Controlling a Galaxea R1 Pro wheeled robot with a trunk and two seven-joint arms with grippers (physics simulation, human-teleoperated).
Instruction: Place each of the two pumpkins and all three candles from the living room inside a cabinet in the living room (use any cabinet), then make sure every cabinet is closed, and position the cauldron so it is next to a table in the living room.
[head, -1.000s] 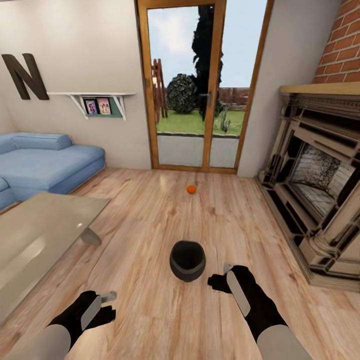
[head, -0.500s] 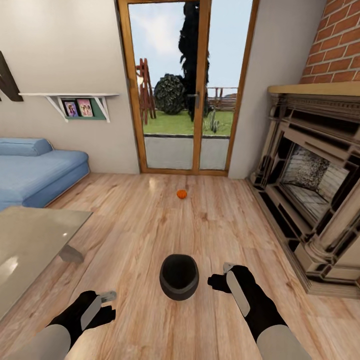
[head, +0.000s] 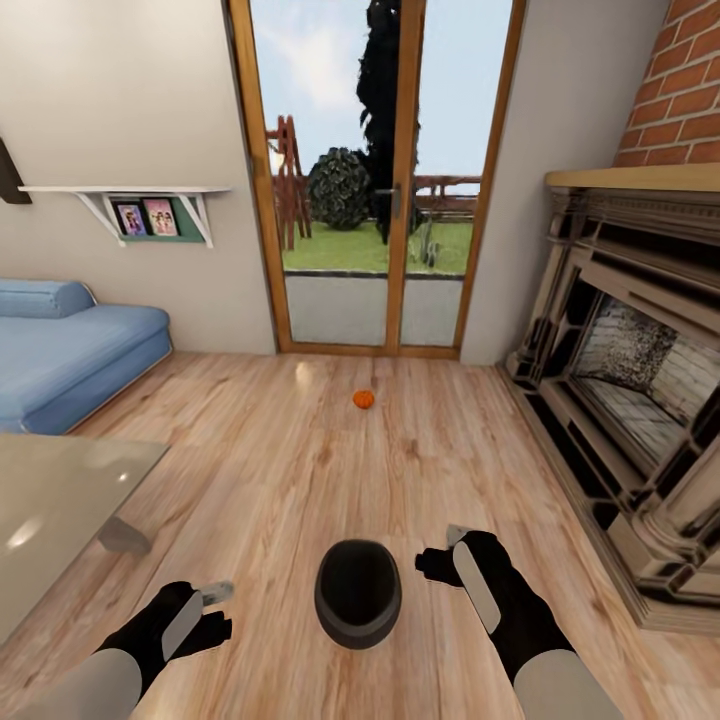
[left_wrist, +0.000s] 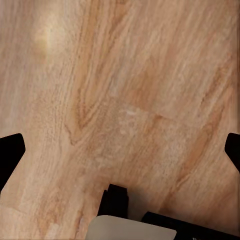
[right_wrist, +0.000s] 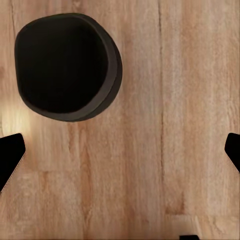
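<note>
The black cauldron (head: 358, 592) stands on the wood floor just ahead of me, between my two arms; the right wrist view looks down into its wide mouth (right_wrist: 67, 65). One small orange pumpkin (head: 363, 399) lies farther off on the floor, in front of the glass door. My right gripper (head: 438, 552) hovers open just right of the cauldron, empty and not touching it. My left gripper (head: 218, 610) hangs open over bare floor, left of the cauldron, with nothing between its fingers (left_wrist: 10, 156). The candles and the cabinet are out of view.
A glass-topped table (head: 60, 500) stands at the left, with a blue sofa (head: 70, 350) behind it. A stone fireplace (head: 630, 400) fills the right side. The wood-framed glass door (head: 375, 180) is straight ahead, and a wall shelf (head: 130, 195) hangs left of it.
The whole view has shifted: table, sofa and shelf slid left, and the cauldron sits lower and nearer in the picture. Both grippers hold the same pose, still open.
</note>
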